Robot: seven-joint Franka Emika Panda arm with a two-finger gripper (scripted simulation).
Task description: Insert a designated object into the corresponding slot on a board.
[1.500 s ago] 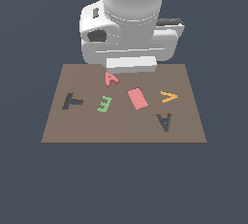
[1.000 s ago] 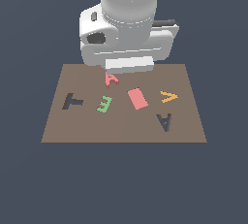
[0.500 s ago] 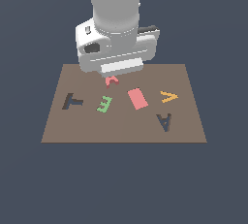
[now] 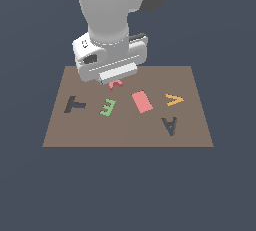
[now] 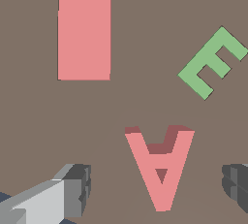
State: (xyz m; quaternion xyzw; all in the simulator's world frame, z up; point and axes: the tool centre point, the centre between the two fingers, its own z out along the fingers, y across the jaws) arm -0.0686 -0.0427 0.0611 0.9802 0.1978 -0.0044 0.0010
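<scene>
Clearly, the salmon-red letter A block (image 5: 161, 169) is seen in the wrist view as a small flat piece with a triangular hole and darker side faces. It is laid flat on the brown board (image 4: 75, 130), between the two fingers of the hand (image 5: 155, 186), and no finger is touching it. The hand is held wide apart and nothing is grasped. In the exterior view the block (image 4: 116, 84) is mostly hidden under the hand (image 4: 116, 77), near the far edge of the board. The dark A-shaped slot (image 4: 170, 125) is found well apart, toward the exterior view's right. A green letter E (image 4: 107, 107), a salmon-red rectangle (image 4: 142, 101), an orange V-shaped piece (image 4: 174, 99) and a dark T-shaped recess (image 4: 75, 104) are also seen on the board. Plain dark blue-grey is shown all around the board.
</scene>
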